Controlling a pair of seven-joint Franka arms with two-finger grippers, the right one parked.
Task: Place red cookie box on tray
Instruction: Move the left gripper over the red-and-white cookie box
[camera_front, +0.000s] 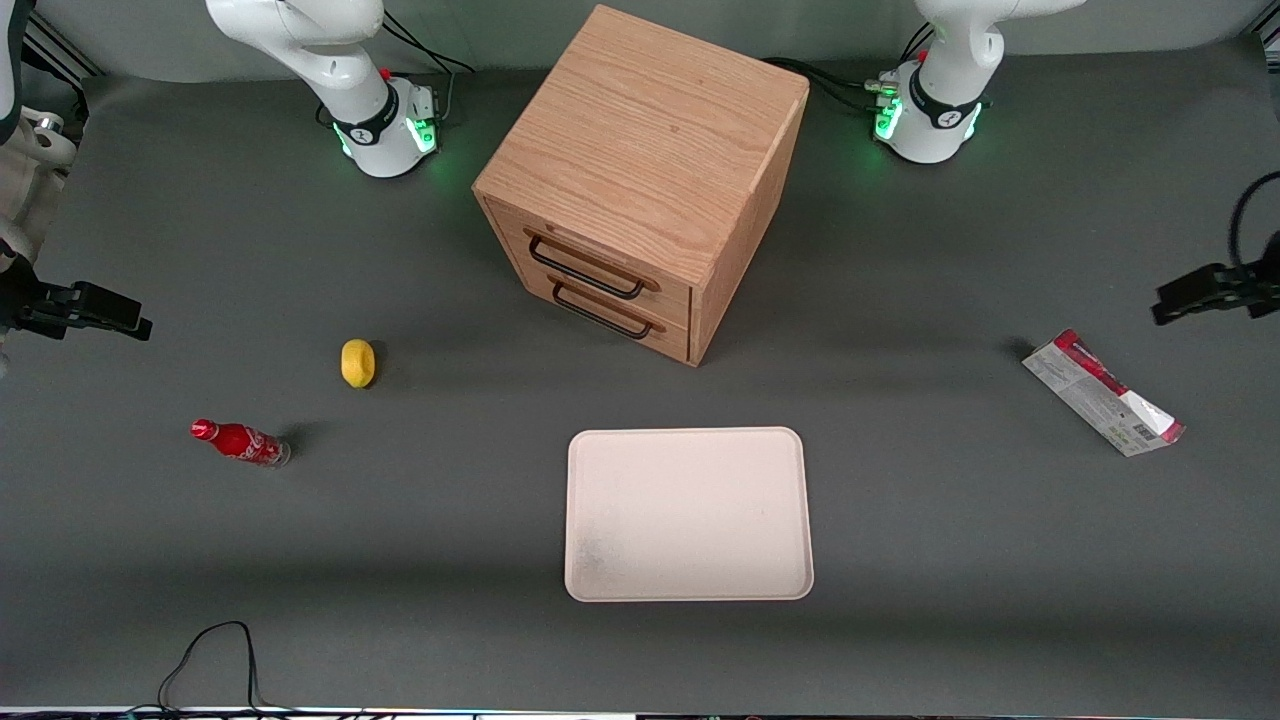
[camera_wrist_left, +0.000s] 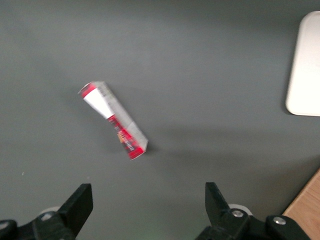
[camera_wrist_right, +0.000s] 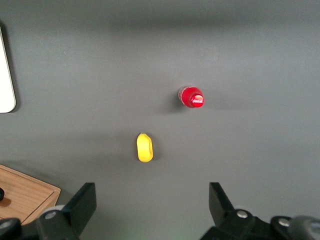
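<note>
status: red cookie box on table, gripper open above it

the tray (camera_front: 689, 515) is a flat cream-white rectangle with rounded corners and a low rim. it lies on the dark grey matte table (camera_front: 950, 560), nearer to the front camera than the wooden cabinet (camera_front: 640, 180). nothing lies in the tray; a faint grey smudge shows on its surface.

the wooden cabinet is a light oak-grain cube with two drawers, each fitted with a dark wire handle. both drawers are closed, so their contents cannot be seen.

the red cookie box (camera_front: 1102, 392) is a long, thin carton with red and white narrow sides and a grey-white printed face. it stands on a long narrow side on the table toward the working arm's end, well apart from the tray and set at a diagonal.

the gripper (camera_wrist_left: 149, 205) hangs above the table near the red cookie box, not touching it. its two black fingers stand wide apart and hold nothing.

toward the parked arm's end of the table, a small yellow rounded object (camera_front: 358, 362) and a red soda bottle (camera_front: 240, 443) rest on the surface, near one another but apart.
</note>
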